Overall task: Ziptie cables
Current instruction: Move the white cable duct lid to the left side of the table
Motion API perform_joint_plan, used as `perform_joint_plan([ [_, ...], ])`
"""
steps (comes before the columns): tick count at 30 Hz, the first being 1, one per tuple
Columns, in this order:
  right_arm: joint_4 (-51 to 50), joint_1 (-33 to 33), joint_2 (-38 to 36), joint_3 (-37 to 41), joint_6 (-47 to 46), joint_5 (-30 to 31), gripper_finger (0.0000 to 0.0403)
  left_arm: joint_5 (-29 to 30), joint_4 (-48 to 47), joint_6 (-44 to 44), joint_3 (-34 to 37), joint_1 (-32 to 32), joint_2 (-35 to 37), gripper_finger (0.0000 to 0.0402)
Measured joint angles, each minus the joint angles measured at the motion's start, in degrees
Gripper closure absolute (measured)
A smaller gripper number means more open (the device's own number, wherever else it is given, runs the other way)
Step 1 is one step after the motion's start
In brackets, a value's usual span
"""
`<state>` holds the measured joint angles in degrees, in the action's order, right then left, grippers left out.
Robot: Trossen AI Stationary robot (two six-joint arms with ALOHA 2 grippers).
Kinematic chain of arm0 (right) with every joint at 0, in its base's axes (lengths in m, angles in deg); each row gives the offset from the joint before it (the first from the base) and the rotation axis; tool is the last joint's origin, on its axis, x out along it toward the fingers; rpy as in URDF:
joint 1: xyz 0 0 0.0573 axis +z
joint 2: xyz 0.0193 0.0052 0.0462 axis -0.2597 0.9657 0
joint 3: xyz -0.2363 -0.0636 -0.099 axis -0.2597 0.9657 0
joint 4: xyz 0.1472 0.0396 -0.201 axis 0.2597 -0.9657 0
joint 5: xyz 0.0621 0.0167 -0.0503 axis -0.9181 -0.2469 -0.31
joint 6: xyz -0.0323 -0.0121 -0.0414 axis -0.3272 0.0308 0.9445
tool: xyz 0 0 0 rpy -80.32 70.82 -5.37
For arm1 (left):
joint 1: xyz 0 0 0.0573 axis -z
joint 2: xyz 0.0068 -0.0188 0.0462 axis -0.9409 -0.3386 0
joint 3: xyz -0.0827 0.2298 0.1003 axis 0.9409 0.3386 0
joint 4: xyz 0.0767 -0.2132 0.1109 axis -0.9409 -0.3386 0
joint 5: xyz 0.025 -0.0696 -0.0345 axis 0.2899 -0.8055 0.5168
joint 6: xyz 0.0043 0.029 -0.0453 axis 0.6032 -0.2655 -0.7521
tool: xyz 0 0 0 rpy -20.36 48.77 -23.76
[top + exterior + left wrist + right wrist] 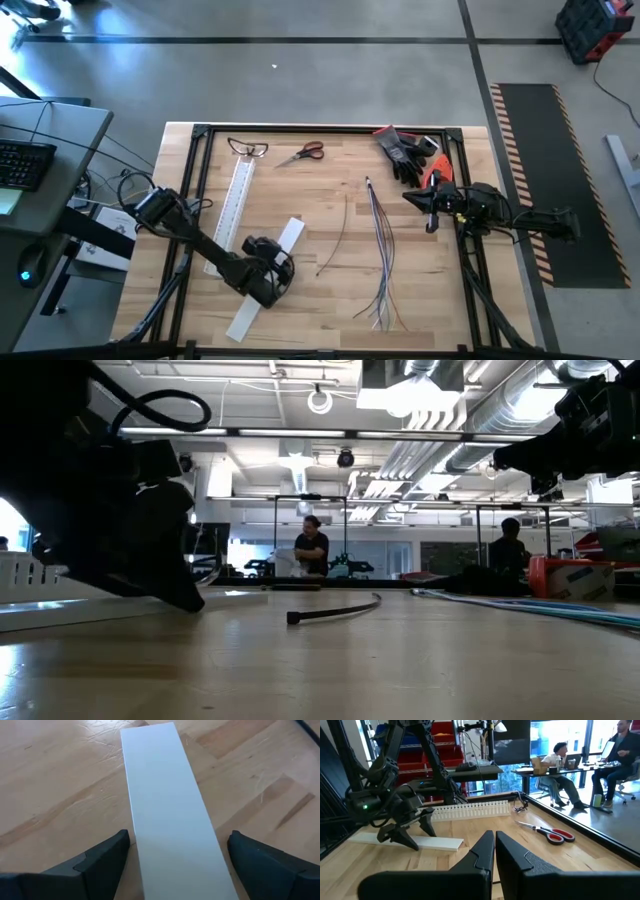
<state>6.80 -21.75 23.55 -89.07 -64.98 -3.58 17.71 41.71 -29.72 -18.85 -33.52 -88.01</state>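
The cables (380,255), thin grey, blue and dark wires, lie loose on the wooden table right of centre, their near ends fanned out. They show in the low view as a band (530,607) at the right. One dark strand (335,245) lies apart, to their left. My left gripper (268,278) is open and low over a flat white strip (170,820). Its fingers (105,862) stand on either side of the strip, apart from its edges. My right gripper (495,845) is shut and hangs level at the table's right edge, holding nothing.
A white slotted bar (236,200) lies left of the strip. Scissors (303,153) and glasses (248,148) sit at the far edge, and black and orange gloves (405,150) at the far right. People sit at desks (560,760) beyond the table.
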Motion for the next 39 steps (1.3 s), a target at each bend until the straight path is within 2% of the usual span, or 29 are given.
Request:
perform_joint_plan([
  [5, 0.01, 0.0, 0.0, -0.02, 0.0, 0.0, 0.0402, 0.34, -0.33, -5.04, -0.02, 1.02, -1.83, 0.0088],
  [8, 0.01, 0.0, 0.0, -0.01, 0.0, 0.0, 0.0402, 1.4, -0.45, -8.1, -0.02, 1.85, -2.93, 0.0111],
  [15, 0.01, 0.0, 0.01, -0.01, 0.01, 0.0, 0.0402, 3.86, -0.11, -15.96, 0.09, 3.05, -3.27, 0.0221],
  [19, 0.02, 0.0, 0.0, -0.02, 0.02, 0.0, 0.0402, 3.86, 0.24, -16.25, 0.12, 3.15, -3.38, 0.0291],
  [22, 0.01, 0.0, 0.02, -0.01, 0.0, 0.0, 0.0402, 4.28, -0.53, -15.82, 0.11, 3.14, -3.24, 0.033],
  [25, 0.0, 0.0, 0.02, -0.02, 0.0, 0.0, 0.0402, 3.55, -3.89, -15.31, 0.07, 3.14, -2.26, 0.0351],
  [28, 0.01, 0.0, 0.0, -0.01, 0.0, 0.0, 0.0402, 3.04, -9.07, -14.87, 0.26, 3.18, -0.23, 0.0353],
  [31, 0.0, 0.0, 0.02, 0.0, 0.0, -0.02, 0.0402, -0.27, -12.15, -11.03, 0.55, 3.12, 3.46, 0.0332],
  [35, 0.0, 0.0, 0.02, -0.02, 0.0, 0.0, 0.0402, -2.57, -11.61, -4.32, 0.46, 3.12, 8.35, 0.0276],
  [39, 0.0, 0.0, 0.02, -0.02, 0.0, 0.0, 0.0402, -5.46, -7.49, 1.84, 0.42, 3.4, 9.25, 0.0214],
])
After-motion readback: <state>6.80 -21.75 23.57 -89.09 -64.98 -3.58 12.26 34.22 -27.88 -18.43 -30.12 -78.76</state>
